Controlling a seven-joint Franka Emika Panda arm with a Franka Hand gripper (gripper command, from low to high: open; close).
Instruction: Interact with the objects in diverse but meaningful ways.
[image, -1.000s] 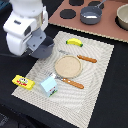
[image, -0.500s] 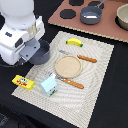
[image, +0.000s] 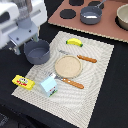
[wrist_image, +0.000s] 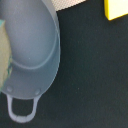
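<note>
While the yellow packet (image: 23, 82) and milk carton (image: 49, 86) sit nearest on the placemat (image: 95, 85), the grey pot (image: 37, 51) rests farther back at the mat's left edge, the banana (image: 74, 42) beyond. The arm hangs over the pot; its fingers stand open. A descent off-centre could strike the rim and tip or shove the pot off the mat.

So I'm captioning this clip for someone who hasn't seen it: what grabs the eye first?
The white arm's end effector hangs over a grey pot at the placemat's edge, on the exterior view's left. On the mat lie a round wooden plate, a banana and a milk carton, with a yellow packet beside it.
</note>
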